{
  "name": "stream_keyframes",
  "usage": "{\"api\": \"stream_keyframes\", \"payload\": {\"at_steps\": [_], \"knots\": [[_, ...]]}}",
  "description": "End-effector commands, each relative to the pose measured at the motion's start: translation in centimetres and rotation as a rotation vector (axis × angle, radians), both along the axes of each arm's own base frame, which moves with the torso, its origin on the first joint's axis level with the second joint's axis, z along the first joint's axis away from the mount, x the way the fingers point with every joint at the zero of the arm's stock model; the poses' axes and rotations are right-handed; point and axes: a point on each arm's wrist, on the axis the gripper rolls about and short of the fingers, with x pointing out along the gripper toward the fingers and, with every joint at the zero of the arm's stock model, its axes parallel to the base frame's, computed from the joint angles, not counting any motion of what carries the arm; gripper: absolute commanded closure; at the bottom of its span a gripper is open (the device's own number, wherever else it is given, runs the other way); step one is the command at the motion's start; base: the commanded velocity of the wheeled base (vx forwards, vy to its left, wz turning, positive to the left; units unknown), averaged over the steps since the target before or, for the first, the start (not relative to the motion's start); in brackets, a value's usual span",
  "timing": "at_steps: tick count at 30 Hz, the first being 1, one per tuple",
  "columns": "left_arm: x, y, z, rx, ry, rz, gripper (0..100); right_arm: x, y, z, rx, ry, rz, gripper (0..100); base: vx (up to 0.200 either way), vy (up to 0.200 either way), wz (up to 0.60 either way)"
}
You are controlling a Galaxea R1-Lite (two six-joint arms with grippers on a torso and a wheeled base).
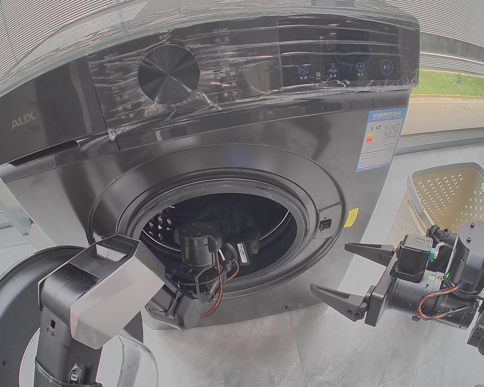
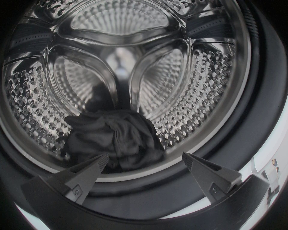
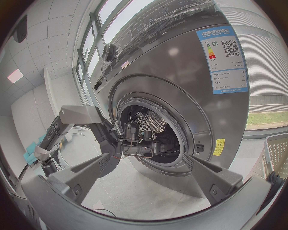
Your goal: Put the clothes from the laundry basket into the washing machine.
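The left gripper (image 2: 145, 157) is held wide open with nothing in it, right at the round mouth of the washing machine (image 1: 330, 150), and a dark bundle of clothes (image 2: 120, 137) is seen lying low in the shiny drum (image 2: 195, 89) just past it. The right gripper (image 1: 332, 268) is also spread wide and empty, held over the floor (image 1: 264, 359) in front of the machine, near the laundry basket (image 1: 453, 192) set beside the machine.
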Motion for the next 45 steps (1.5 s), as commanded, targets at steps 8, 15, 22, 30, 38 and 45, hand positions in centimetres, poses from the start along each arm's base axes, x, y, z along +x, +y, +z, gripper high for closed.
{"api": "stream_keyframes", "payload": {"at_steps": [8, 15, 22, 30, 38, 45], "knots": [[-15.1, 2.0, 7.1, 0.041, 0.074, -0.219, 0, -1.4, -1.1, -1.0, -0.053, 0.046, -0.076, 0, 0.0, 0.0, 0.0], [-22.4, 4.2, 10.7, -0.014, -0.003, -0.324, 0, -1.2, -2.4, -0.8, -0.053, 0.04, -0.135, 0, 0.0, 0.0, 0.0], [-25.6, 7.2, 12.1, -0.034, -0.037, -0.299, 0, -2.0, -5.6, -1.1, -0.077, 0.073, -0.263, 0, 0.0, 0.0, 0.0], [-26.9, 8.7, 12.7, -0.034, -0.079, -0.218, 0, -2.6, -7.6, 0.0, -0.05, 0.039, -0.345, 0, 0.0, 0.0, 0.0], [-27.4, 10.6, 12.5, 0.022, -0.104, -0.153, 0, -2.9, -9.1, 1.2, -0.032, -0.018, -0.414, 0, 0.0, 0.0, 0.0], [-28.1, 11.9, 12.6, 0.098, -0.155, -0.111, 0, -4.4, -9.9, 1.8, -0.059, -0.006, -0.423, 0, -0.171, 0.0, 0.0]]}}
